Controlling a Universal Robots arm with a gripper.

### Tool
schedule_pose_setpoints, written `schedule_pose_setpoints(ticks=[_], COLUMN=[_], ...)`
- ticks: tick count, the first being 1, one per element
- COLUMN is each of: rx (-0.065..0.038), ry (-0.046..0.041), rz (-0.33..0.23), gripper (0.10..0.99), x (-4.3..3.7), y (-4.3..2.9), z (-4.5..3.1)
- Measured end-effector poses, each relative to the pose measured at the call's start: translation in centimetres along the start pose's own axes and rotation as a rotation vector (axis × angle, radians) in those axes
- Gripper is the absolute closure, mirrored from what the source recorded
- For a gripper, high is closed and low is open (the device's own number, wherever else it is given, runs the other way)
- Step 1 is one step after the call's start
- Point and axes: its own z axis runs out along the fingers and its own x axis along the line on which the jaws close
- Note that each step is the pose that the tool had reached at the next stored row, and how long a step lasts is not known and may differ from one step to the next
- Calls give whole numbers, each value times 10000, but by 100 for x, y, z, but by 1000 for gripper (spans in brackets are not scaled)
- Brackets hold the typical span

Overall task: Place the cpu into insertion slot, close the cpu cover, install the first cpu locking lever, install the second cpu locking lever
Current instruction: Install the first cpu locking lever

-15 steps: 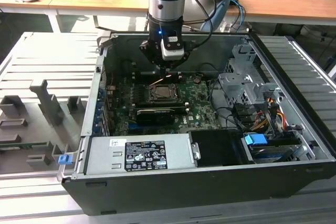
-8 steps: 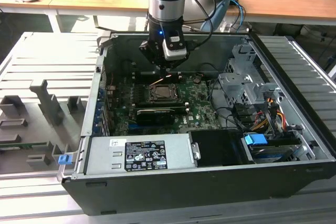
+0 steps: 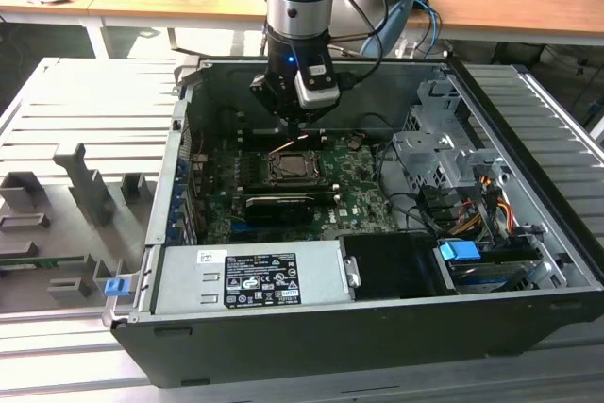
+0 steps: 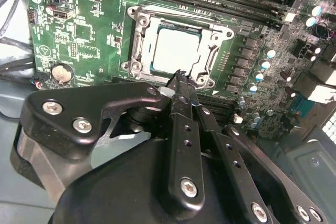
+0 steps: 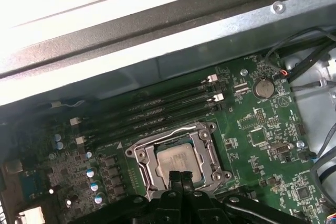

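Observation:
The cpu (image 4: pixel 176 48) lies flat in the insertion slot (image 3: pixel 293 169) on the green motherboard, pale metal face up. The silver cpu cover (image 4: pixel 139 35) lies down around it as a frame, and the chip shows through its window. In the first wrist view the cpu (image 5: pixel 177 162) and cpu cover (image 5: pixel 143 156) sit just beyond the fingertips. My gripper (image 4: pixel 178 75) is shut with nothing between its black fingers, and its tips hover over the socket's near edge. In the exterior view the gripper (image 3: pixel 295 127) hangs just above the socket inside the open computer case.
Long black memory slots (image 5: pixel 157 111) run beside the socket toward the case wall (image 5: pixel 157 19). A coin battery (image 4: pixel 62 73) sits on the board. A power supply (image 3: pixel 250 276), a drive cage (image 3: pixel 444 153) and loose cables (image 3: pixel 425 205) crowd the case. Grey fixtures (image 3: pixel 75 195) stand at the exterior view's left.

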Motion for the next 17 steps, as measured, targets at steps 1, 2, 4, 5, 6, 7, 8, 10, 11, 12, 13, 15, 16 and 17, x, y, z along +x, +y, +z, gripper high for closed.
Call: schedule_pose_setpoints(ticks=[1, 2, 4, 5, 6, 7, 8, 10, 11, 12, 13, 15, 16, 17], rx=[-1, -1, -4, -4, -5, -6, -9, -12, -15, -16, -16, -19, -21, -22], ry=[2, 4, 10, 12, 16, 19, 27, 36, 43, 46, 48, 55, 60, 63], rz=[-47, -106, -227, -277, -353, -438, -618, -833, -984, -1070, -1117, -1277, -1400, -1475], gripper=[980, 980, 980, 980, 980, 980, 980, 980, 980, 980, 980, 980, 980, 980], x=[0, 0, 0, 0, 0, -1, -1, -1, -1, -1, -1, -1, -1, -2], y=[0, 0, -1, -1, -1, -2, -2, -3, -4, -4, -4, -4, -4, -5], z=[0, 0, 0, 0, 0, 0, 0, 0, 0, 0, 0, 0, 0, 0])
